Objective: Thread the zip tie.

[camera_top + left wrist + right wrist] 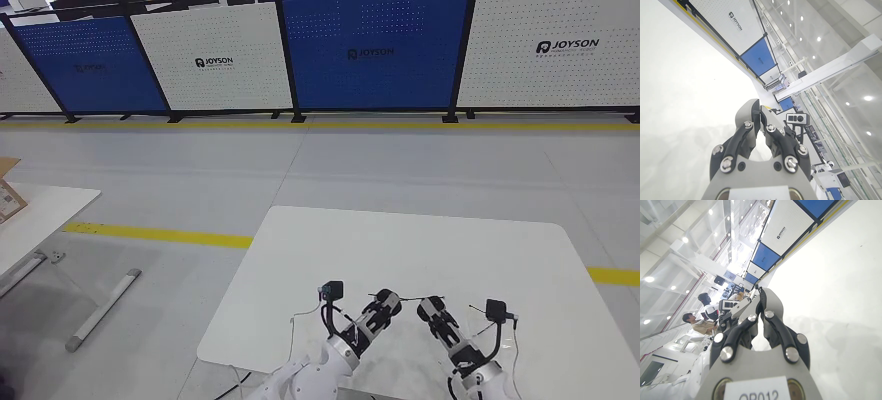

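Observation:
Both grippers hang close together over the front part of the white table [420,250]. A thin black zip tie [410,297] runs between their tips. My left gripper [390,300] is shut, and in the left wrist view a small black bit of the zip tie [755,111] is pinched between the tips of that gripper [759,111]. My right gripper [431,305] is shut too. In the right wrist view a short black end of the zip tie [756,287] sticks out past the closed tips of that gripper [760,291]. The tie's head and tail cannot be told apart.
The table's front edge lies just under the arms, and bare tabletop stretches ahead and to both sides. A second white table [40,210] stands off to the far left across the floor. Blue and white panels [370,50] line the back.

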